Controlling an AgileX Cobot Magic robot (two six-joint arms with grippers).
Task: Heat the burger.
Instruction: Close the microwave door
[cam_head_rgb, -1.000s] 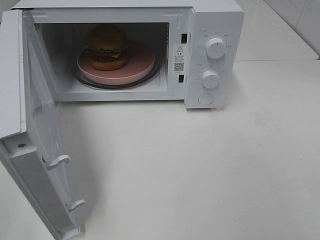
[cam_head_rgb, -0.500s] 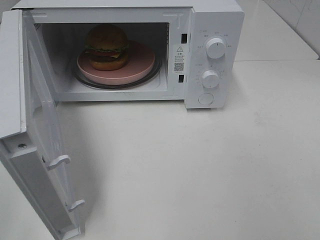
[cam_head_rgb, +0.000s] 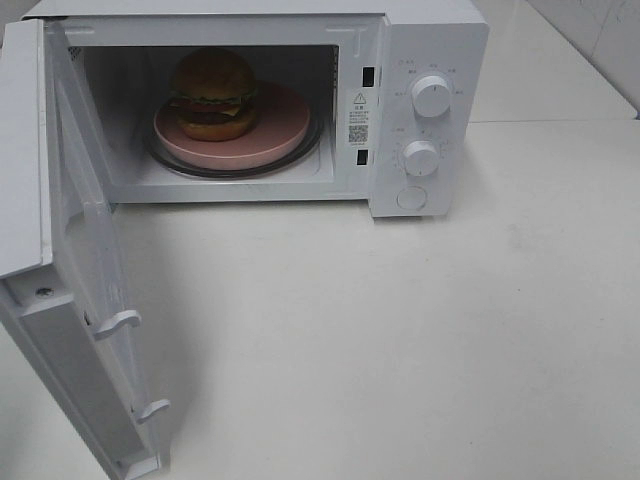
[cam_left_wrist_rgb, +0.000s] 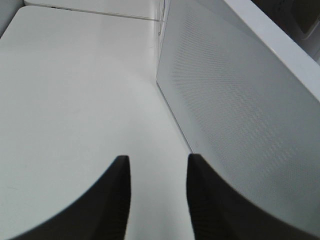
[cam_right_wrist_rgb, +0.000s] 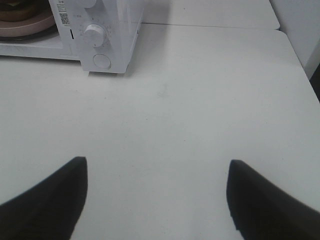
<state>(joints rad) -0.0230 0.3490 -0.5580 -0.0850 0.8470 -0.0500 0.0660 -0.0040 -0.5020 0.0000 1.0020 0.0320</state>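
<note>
You have a white microwave standing on a white table, and its two knobs are white too. The door is white with a fine grey dotted mesh across it. Inside, your burger shows a glossy golden-brown bun, a green lettuce frill, a bit of yellow cheese and a dark brown patty. It sits on a plain pink plate. The sticker is white with black print and a black square code. The left gripper and the right gripper are both matte black.
</note>
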